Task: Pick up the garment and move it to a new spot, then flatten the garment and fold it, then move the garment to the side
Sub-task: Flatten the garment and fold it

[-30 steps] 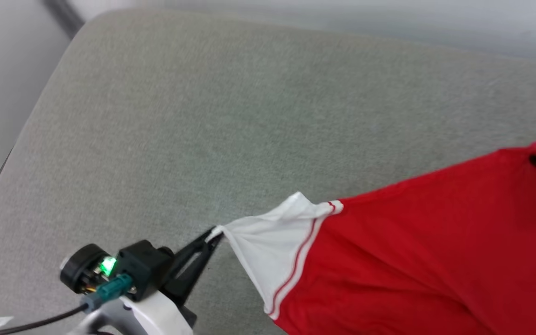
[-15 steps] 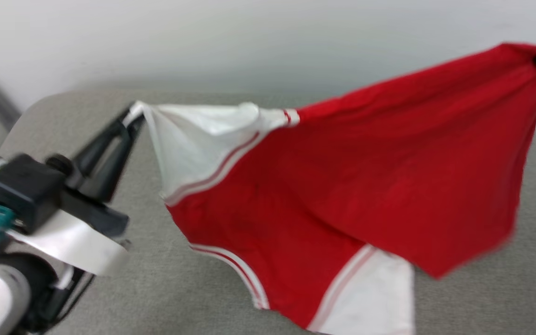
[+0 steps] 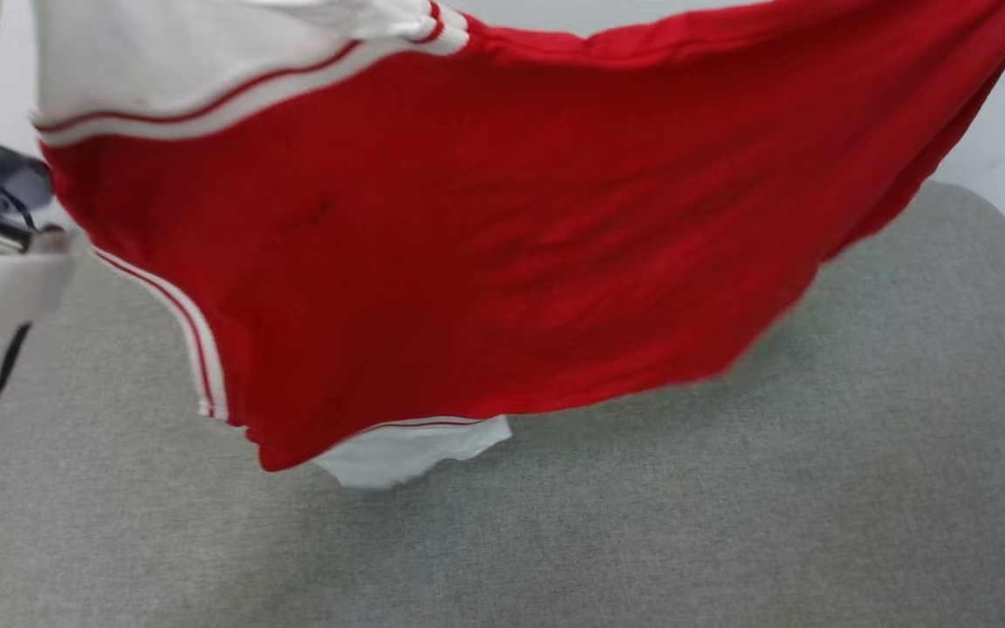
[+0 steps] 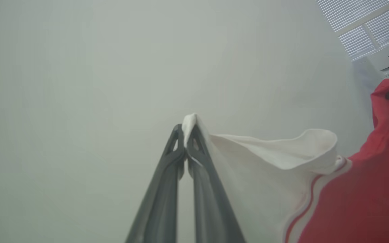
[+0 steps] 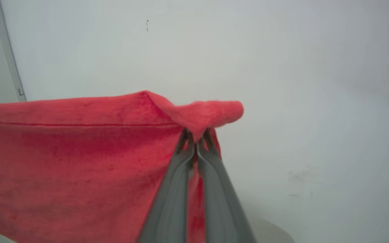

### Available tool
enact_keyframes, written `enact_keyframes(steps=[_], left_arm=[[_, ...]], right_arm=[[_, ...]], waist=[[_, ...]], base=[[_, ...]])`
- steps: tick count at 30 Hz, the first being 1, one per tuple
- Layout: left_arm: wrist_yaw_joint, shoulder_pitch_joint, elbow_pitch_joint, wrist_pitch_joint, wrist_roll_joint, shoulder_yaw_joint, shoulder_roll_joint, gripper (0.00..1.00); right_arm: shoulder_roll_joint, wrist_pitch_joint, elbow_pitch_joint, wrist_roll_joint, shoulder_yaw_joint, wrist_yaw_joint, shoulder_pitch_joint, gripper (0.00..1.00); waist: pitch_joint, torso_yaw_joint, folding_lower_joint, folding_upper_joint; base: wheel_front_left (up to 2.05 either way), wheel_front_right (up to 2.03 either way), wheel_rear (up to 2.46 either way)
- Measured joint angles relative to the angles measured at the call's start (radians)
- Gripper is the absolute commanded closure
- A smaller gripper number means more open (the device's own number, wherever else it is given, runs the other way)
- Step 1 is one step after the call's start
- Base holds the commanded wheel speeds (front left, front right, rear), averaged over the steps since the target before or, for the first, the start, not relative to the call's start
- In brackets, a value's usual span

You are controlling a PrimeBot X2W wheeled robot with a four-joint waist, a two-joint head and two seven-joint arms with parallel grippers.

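The red jersey shirt with white short sleeves (image 3: 485, 244) hung stretched across the top of the head view. A second earlier its body had lain low at the right of the frame. The camera had tilted too, so part of that shift was the view's own. The left gripper (image 4: 185, 135) was closed tight on the tip of a white sleeve, at the centre of the left wrist view. The right gripper (image 5: 196, 138) was pinched shut on a red corner of the hem, at the centre of its own view. I judged the pick-up done and the carry to a new spot under way. The lower white sleeve (image 3: 406, 453), at lower centre, seemed to dangle just clear of the surface, though blur left that uncertain. Below lay a grey fabric-covered table top (image 3: 729, 523) with a rounded right corner. Behind stood a plain pale wall (image 5: 299, 67), with a white louvred air-conditioning unit (image 4: 380, 47) at the upper right of the left wrist view.
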State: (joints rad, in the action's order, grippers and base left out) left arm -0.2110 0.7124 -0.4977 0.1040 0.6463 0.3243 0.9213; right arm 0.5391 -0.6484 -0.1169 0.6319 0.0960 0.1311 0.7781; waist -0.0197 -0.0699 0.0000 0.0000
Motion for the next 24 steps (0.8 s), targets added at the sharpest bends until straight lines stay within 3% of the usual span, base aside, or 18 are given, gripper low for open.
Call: enact_keyframes(steps=[13, 19, 24], left_arm=[[0.047, 0.229, 0.103, 0.044, -0.016, -0.022, 0.01, 1.0], [0.115, 0.412, 0.202, 0.061, 0.017, -0.025, -0.02, 1.0], [0.167, 0.619, 0.336, 0.049, -0.018, -0.001, -0.066, 1.0]], right_arm=[[-0.049, -0.02, -0.084, -0.049, -0.053, 0.0, 0.053, 1.0], [-0.061, -0.03, -0.093, -0.07, -0.084, 0.0, 0.148, 1.0], [-0.083, 0.016, -0.019, -0.134, -0.071, 0.0, 0.293, 1.0]], waist=[[-0.097, -0.041, 0.0, 0.0001], [-0.214, -0.04, 0.0001, 0.0001], [-0.33, -0.035, 0.0001, 0.0]], base=[[0.0, 0.0, 0.0], [0.0, 0.0, 0.0], [0.0, 0.0, 0.0]])
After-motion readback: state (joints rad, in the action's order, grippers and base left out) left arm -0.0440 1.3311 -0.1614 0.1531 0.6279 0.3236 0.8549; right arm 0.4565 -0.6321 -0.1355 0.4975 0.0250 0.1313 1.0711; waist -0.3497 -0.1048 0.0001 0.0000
